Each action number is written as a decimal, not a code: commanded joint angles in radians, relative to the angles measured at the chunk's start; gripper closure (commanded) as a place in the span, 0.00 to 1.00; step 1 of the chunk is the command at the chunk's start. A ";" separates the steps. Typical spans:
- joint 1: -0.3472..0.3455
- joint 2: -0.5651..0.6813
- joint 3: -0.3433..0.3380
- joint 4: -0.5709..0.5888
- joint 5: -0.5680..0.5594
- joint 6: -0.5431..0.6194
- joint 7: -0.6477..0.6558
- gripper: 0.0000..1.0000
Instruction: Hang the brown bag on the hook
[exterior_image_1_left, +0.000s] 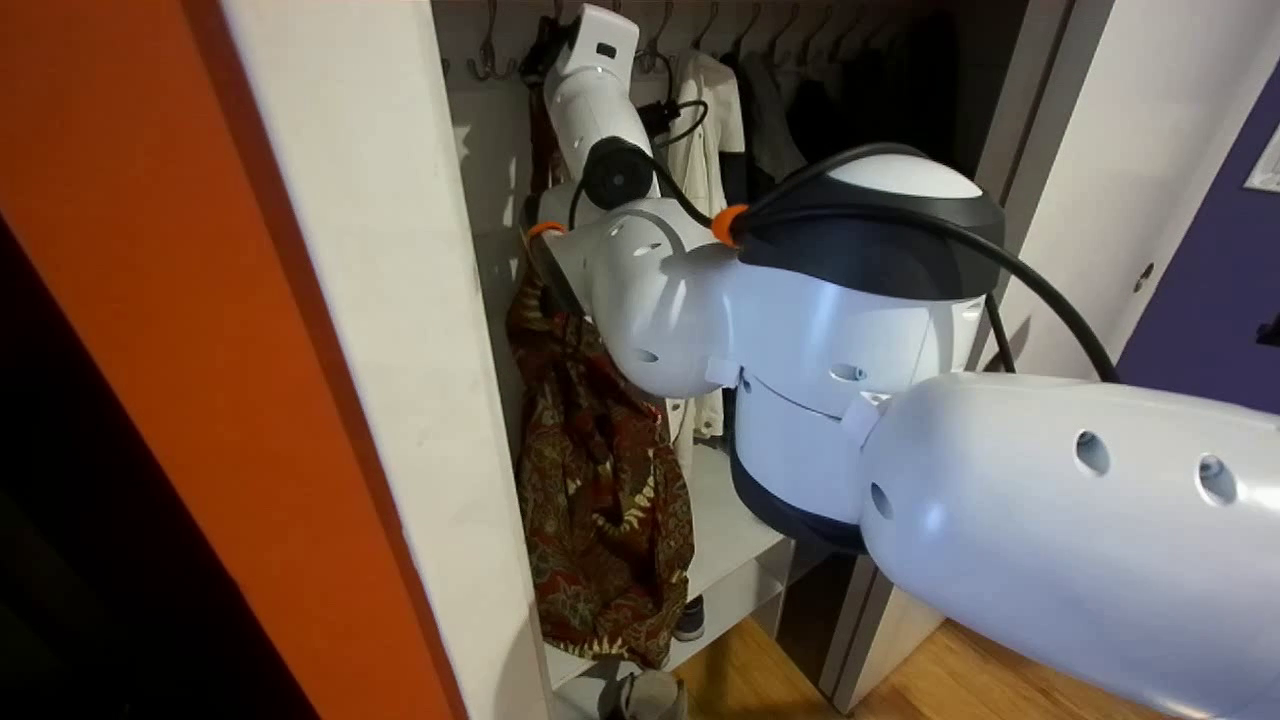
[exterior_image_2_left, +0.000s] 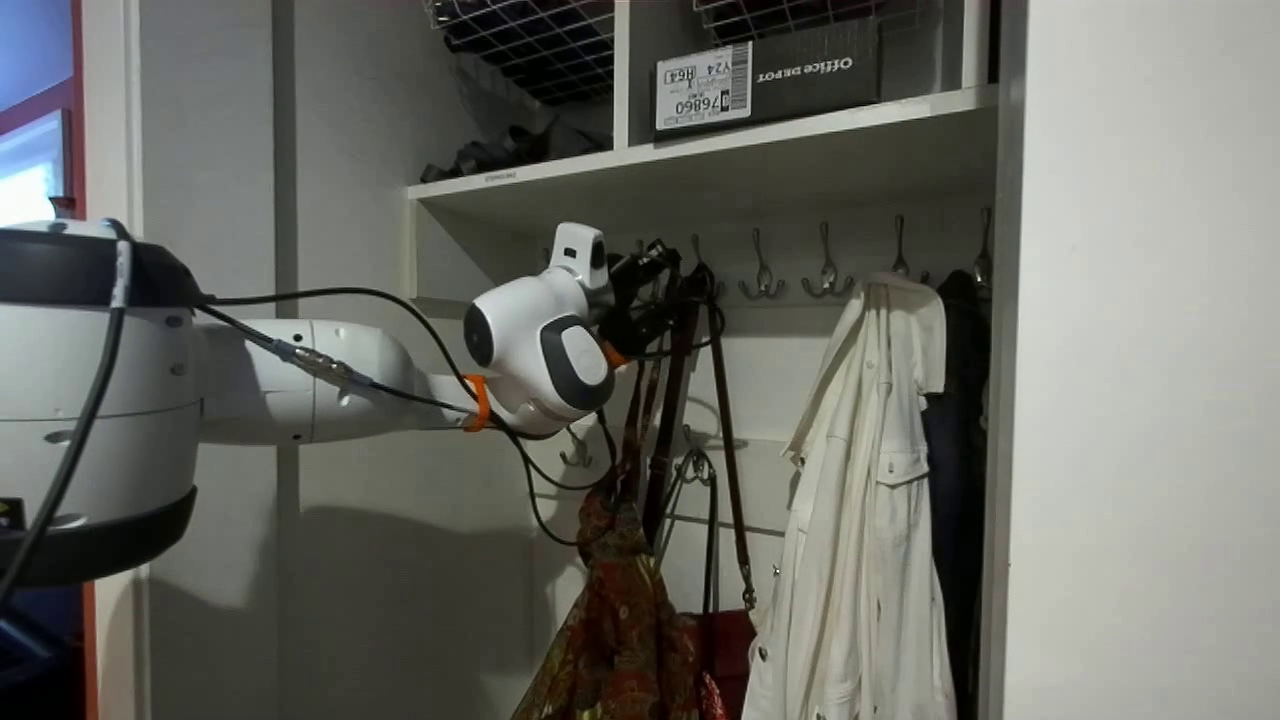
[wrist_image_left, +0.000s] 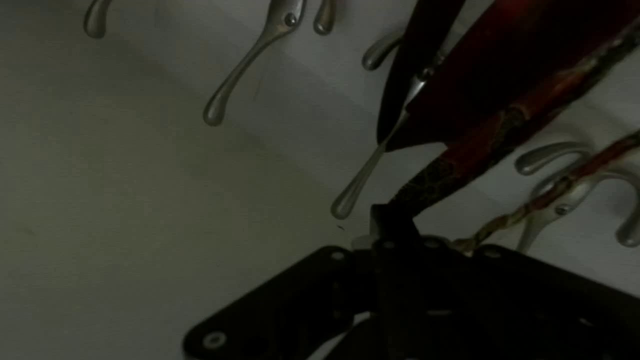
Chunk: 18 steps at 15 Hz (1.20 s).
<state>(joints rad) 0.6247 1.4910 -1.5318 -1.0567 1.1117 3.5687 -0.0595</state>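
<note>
Wrist view: the gripper (wrist_image_left: 395, 222) is holding its fingers pressed together, pinching the patterned strap (wrist_image_left: 475, 155) of the brown bag (exterior_image_2_left: 625, 620). A hook (wrist_image_left: 356, 187) carrying a dark red strap (wrist_image_left: 475, 95) is standing just beside the fingertips. In both exterior views the bag is hanging at the left of the closet (exterior_image_2_left: 780, 390), below the gripper, and a white jacket (exterior_image_2_left: 850, 500) is hanging to its right.
</note>
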 joint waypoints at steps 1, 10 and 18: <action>-0.035 0.000 0.008 0.049 0.082 0.022 -0.056 1.00; -0.096 0.000 0.055 0.199 0.074 -0.026 -0.015 1.00; -0.241 0.000 0.056 0.471 -0.036 -0.117 0.077 1.00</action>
<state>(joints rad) 0.4845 1.4913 -1.4741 -0.7437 1.1382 3.4766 -0.0339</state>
